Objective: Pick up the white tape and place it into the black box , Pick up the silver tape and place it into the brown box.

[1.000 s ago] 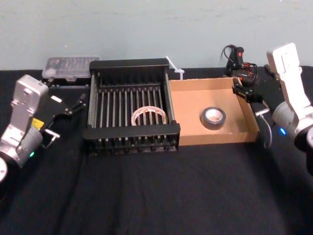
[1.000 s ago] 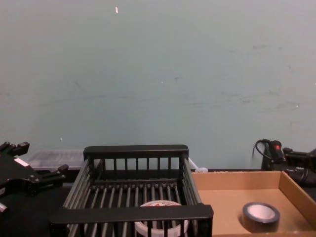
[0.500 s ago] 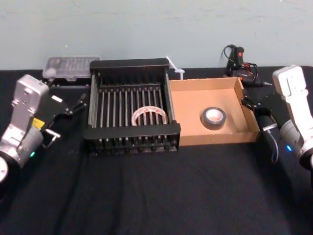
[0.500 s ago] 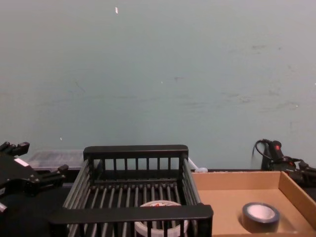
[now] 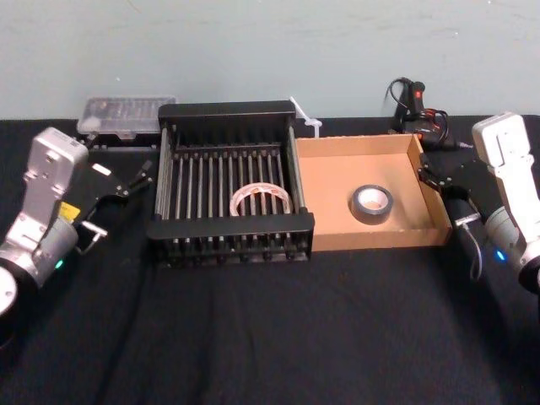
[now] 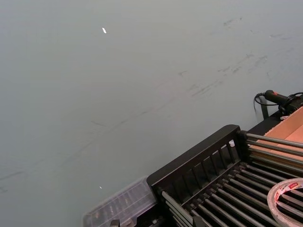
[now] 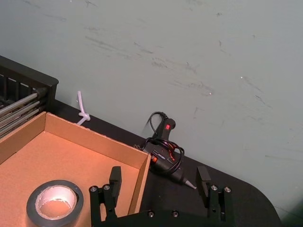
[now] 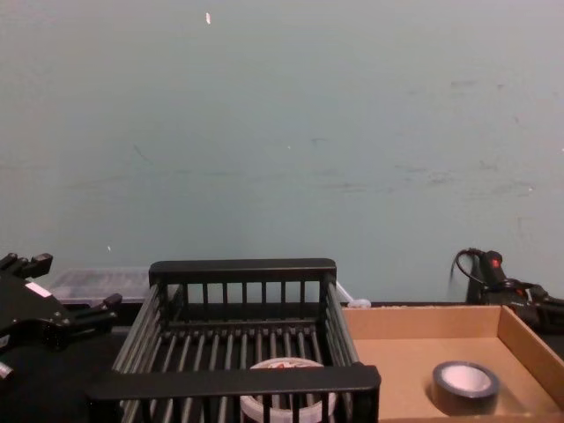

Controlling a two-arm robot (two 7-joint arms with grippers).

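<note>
The white tape (image 5: 261, 200) lies flat on the slatted floor of the black box (image 5: 229, 226), toward its front; the chest view shows the white tape (image 8: 284, 364) behind the black box's front rim (image 8: 238, 381). The silver tape (image 5: 371, 202) lies flat in the brown box (image 5: 329, 202), also seen as the silver tape (image 7: 54, 203) close under my right wrist. My right gripper (image 5: 432, 171) hovers just outside the brown box's right wall, open and empty (image 7: 159, 177). My left gripper (image 5: 118, 202) rests open and empty left of the black box.
A black glue gun (image 5: 412, 101) with its cable lies behind the brown box's right corner. A clear plastic case (image 5: 126, 111) sits behind the black box at the left. A white zip tie (image 5: 304, 118) lies between the boxes at the back. The black tablecloth stretches in front.
My right arm has drawn back to the right, from over the brown box's right wall to just outside it, staying open. The left arm and both tapes have not moved.
</note>
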